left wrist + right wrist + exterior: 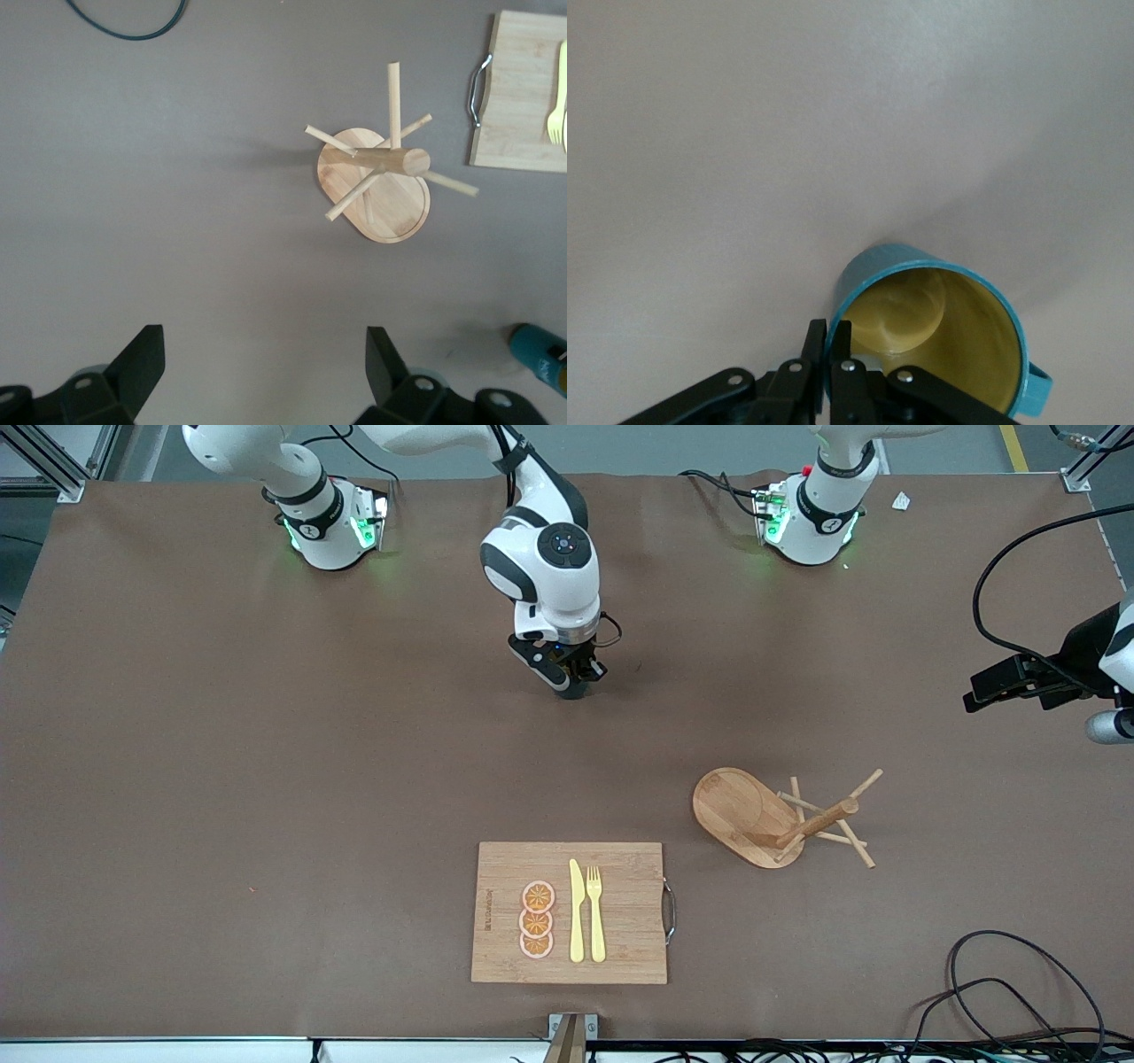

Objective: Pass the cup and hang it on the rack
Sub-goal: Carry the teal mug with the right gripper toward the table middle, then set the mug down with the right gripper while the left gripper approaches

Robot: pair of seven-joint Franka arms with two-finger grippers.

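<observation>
Front view: one rack [780, 819]; right end effector [574, 682] clamped on one cup [939, 332]; left end effector [266, 372] apart.

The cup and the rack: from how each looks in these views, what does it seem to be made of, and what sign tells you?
The cup, pinched at its rim by the right claw, looks like glazed ceramic or enamelled metal: smooth teal outside, glossy yellow inside with soft reflections; which one is unclear. The rack looks like light unpainted wood, probably bamboo: pale matte tan, with faint grain on its oval base.
</observation>
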